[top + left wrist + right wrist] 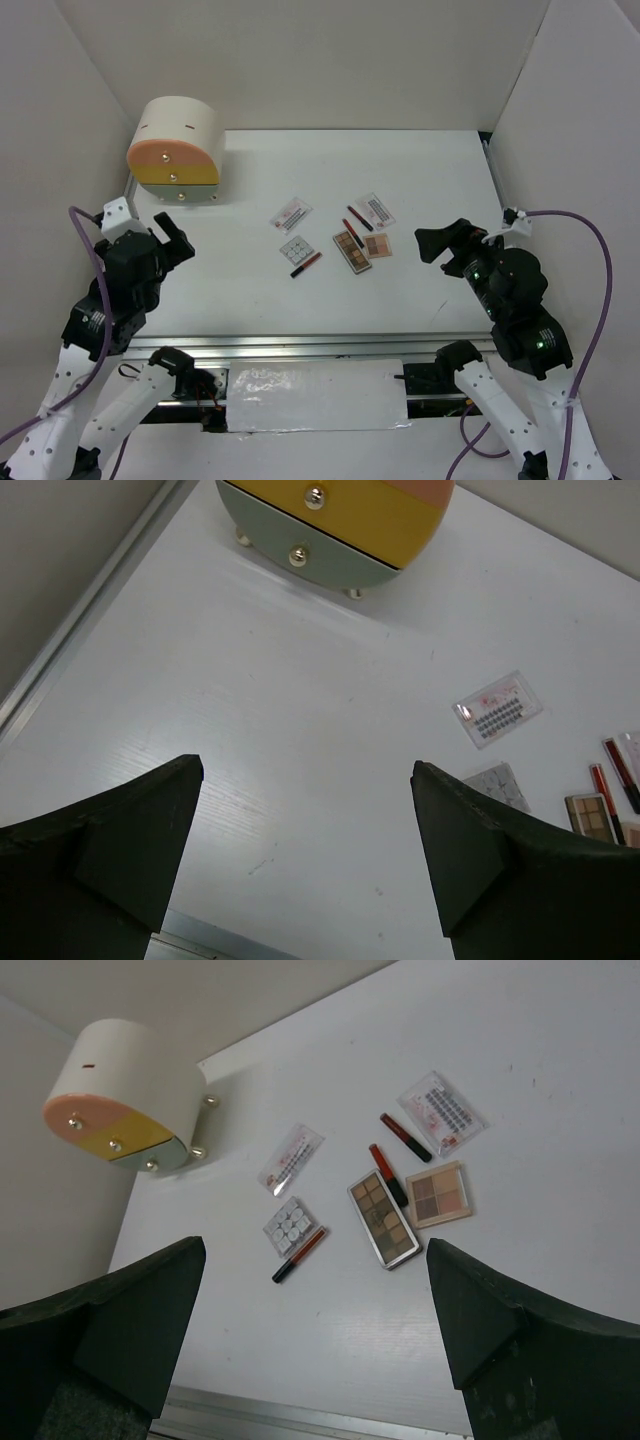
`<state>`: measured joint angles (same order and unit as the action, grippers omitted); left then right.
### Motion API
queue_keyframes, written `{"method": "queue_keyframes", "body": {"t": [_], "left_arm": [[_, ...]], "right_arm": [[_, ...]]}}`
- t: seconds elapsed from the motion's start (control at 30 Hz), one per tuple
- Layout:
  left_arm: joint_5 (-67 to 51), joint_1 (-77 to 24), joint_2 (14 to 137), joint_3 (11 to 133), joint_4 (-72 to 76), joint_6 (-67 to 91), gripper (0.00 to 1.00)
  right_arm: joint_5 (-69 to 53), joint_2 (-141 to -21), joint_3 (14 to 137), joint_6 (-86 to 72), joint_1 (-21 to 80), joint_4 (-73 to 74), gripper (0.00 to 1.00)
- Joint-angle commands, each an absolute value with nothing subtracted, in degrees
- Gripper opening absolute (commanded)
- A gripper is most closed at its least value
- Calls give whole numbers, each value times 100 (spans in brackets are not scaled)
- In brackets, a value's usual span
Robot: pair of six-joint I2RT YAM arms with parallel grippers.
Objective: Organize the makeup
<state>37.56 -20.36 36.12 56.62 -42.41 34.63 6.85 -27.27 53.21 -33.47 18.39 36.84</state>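
Note:
The makeup lies flat mid-table: a long brown palette (pixel 351 251) (pixel 383 1219), a square brown palette (pixel 377 245) (pixel 437 1194), a white square palette (pixel 297 248) (pixel 289 1226) (pixel 498 783), a red and black pencil (pixel 306 264) (pixel 300 1254) beside it, two more pencils (pixel 387 1173) (pixel 405 1137), and two printed sachets (pixel 291 214) (pixel 372 210) (pixel 290 1158) (pixel 441 1111) (pixel 497 708). My left gripper (pixel 173 236) (pixel 305 850) is open and empty at the left. My right gripper (pixel 436 243) (pixel 315 1335) is open and empty at the right.
A rounded drawer box (pixel 176 150) (pixel 125 1097) (pixel 340 520) in cream, pink and yellow stands at the back left, drawers shut. White walls close in the table on the left, back and right. A metal rail (pixel 300 345) runs along the near edge.

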Motion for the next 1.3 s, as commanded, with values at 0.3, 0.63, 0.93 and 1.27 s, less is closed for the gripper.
{"method": "queue_keyframes", "body": {"t": [0.3, 0.63, 0.93, 1.27], "left_arm": [[-643, -2021, 4909, 3889, -86, 5534, 99], [-826, 385, 6863, 5211, 1100, 6512, 99], [-1380, 1933, 7514, 5466, 1653, 6820, 92], [-1423, 2197, 8137, 5801, 1775, 6855, 71]], "right_arm": [[-385, -2926, 4729, -3673, 1854, 2340, 100], [-1327, -3446, 4597, -3832, 1854, 1750, 100], [-1573, -3665, 4289, -3894, 1854, 1257, 100], [-1521, -3981, 4280, -3832, 1854, 1046, 100]]}}
